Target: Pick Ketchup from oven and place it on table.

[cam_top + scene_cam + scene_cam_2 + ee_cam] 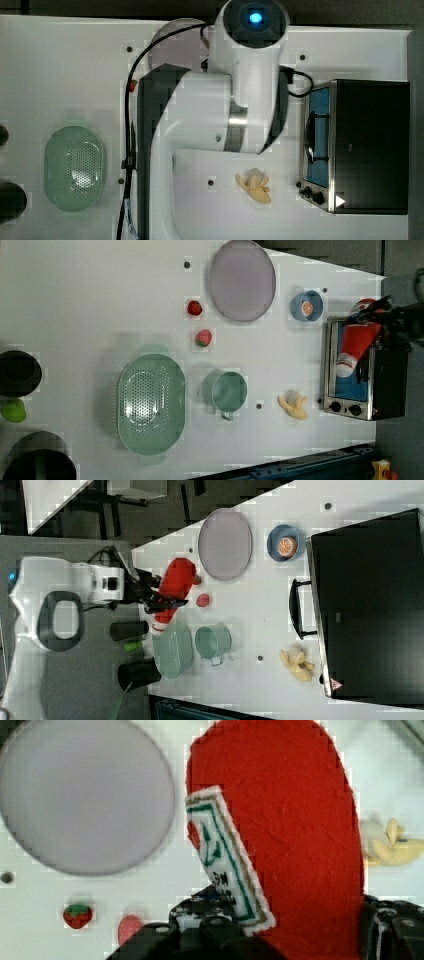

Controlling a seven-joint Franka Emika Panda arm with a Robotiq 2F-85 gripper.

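Gripping the Ketchup (176, 590) (cap downward), the gripper (159, 597) hangs above the table (260, 615).

**Bystanders on the white surface**

A pale green perforated oval colander (151, 405) lies beside a green metal cup (227, 391). A grey round plate (242, 280) sits near two red strawberries (195, 308). A small blue bowl (306, 305) holds an orange slice. A yellow banana bunch (293, 404) lies near the cup. Black cylindrical containers (20, 372) stand at the left view's left edge, with a lime-green object (12, 410) between them.

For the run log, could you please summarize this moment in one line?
gripper: shut on ketchup bottle | bottle: held above table | oven: closed
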